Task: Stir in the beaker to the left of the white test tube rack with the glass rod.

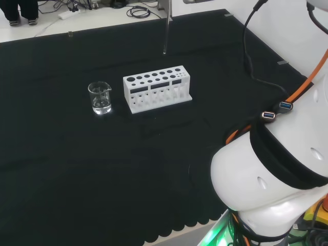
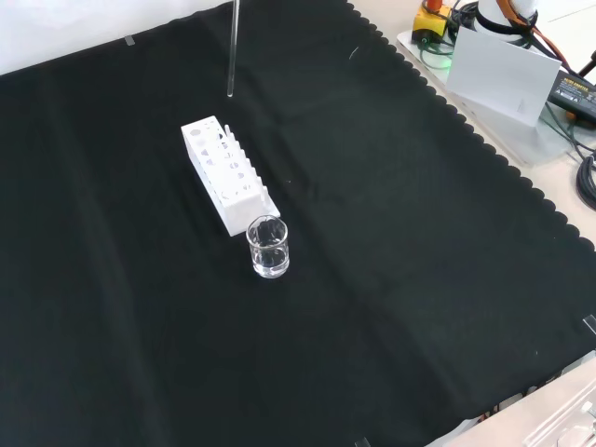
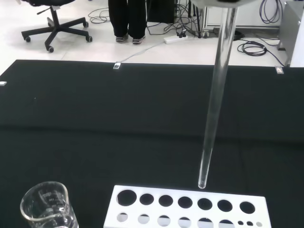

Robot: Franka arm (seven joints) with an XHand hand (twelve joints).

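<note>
While the hand's grip cannot be told, the glass rod (image 1: pixel 166 28) hanging above the white test tube rack (image 1: pixel 157 88) risks striking it before reaching the beaker (image 1: pixel 100 97) beside the rack.

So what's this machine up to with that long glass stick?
The white robot arm is carrying a glass rod upright above the black cloth, its tip hanging in the air near the white test tube rack. A small beaker holding some clear liquid stands beside the rack. The rod is not yet over or in the beaker, so no stirring has begun.
</note>
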